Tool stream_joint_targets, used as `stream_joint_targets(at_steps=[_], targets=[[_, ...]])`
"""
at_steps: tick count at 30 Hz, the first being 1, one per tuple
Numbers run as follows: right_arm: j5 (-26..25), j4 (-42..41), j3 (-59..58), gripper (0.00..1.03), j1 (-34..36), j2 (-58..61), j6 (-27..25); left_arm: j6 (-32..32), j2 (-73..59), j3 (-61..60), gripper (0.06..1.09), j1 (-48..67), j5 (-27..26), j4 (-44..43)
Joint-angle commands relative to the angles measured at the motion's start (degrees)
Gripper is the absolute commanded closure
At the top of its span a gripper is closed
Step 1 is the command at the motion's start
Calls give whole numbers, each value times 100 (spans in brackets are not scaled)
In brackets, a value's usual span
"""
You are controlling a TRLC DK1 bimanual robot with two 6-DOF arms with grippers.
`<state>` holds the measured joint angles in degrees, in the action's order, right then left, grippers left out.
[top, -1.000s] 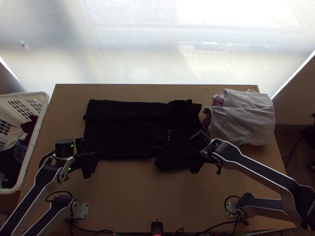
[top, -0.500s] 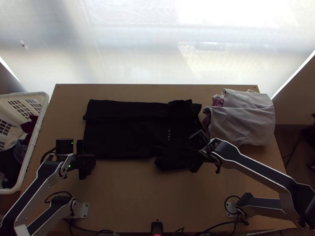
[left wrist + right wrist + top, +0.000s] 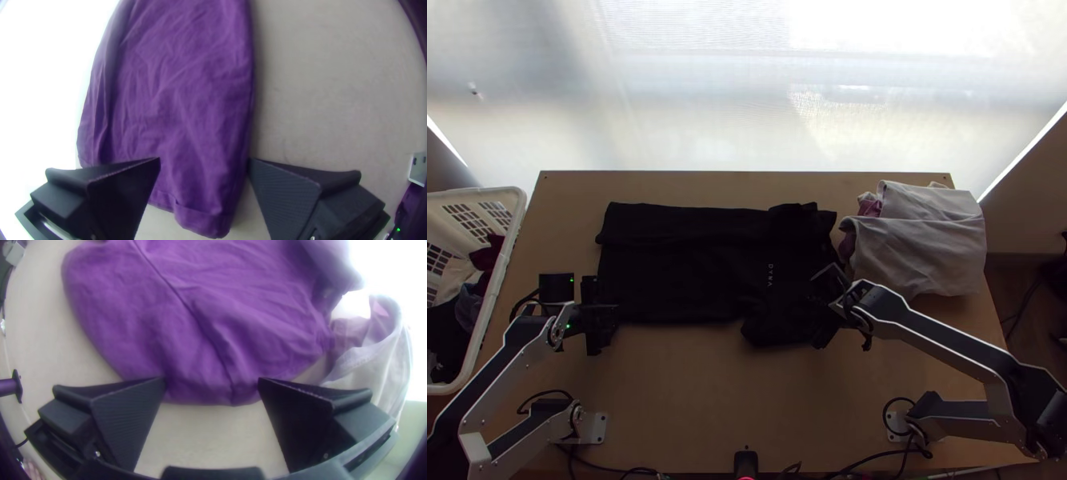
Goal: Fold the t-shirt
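Lying in the middle of the frame in the top view, the dark t-shirt [image 3: 691, 268] is long and mostly flat on the desk [image 3: 707, 400]. A strip is folded along its upper side. Its right end is wider and bumpy, with one bit poking up and one poking down. It has some small pale print [image 3: 771, 274] on it, right of the middle.

The left gripper [image 3: 605, 318] is by the lower left end of the t-shirt. In the left wrist view, the jaws of the left gripper [image 3: 204, 161] are wide apart and let go, with a bit of the t-shirt's end seen in the gap.

The right gripper [image 3: 821, 308] is over the lower right part of the t-shirt. In the right wrist view, the jaws of the right gripper [image 3: 212, 380] are wide apart too, with the rounded edge of the t-shirt in the gap. I cannot tell if the jaws touch the cloth.

Just beside the t-shirt's right end is a pile of pale cloth [image 3: 923, 248], with some pink cloth [image 3: 869, 208] peeking out. A white basket [image 3: 513, 240] sits at the left edge of the frame, with clothes [image 3: 459, 304] in it. Across the top is a big bright sheet [image 3: 707, 88].
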<state>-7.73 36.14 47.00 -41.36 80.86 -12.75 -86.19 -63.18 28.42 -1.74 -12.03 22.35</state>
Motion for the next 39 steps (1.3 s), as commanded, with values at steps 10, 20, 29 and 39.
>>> stream_joint_targets(at_steps=[10,20,29,39], targets=[[87,-740,-192,73,181,167,-421,120,-423,251,74,-90,17,-99],[280,-784,-306,100,129,158,-359,498,-459,313,105,-99,-1,-38],[404,-195,-438,100,93,-334,-395,656,-28,805,105,-222,-10,991],[685,499,-684,100,-82,-1020,-368,648,842,1025,105,-406,-45,2230]])
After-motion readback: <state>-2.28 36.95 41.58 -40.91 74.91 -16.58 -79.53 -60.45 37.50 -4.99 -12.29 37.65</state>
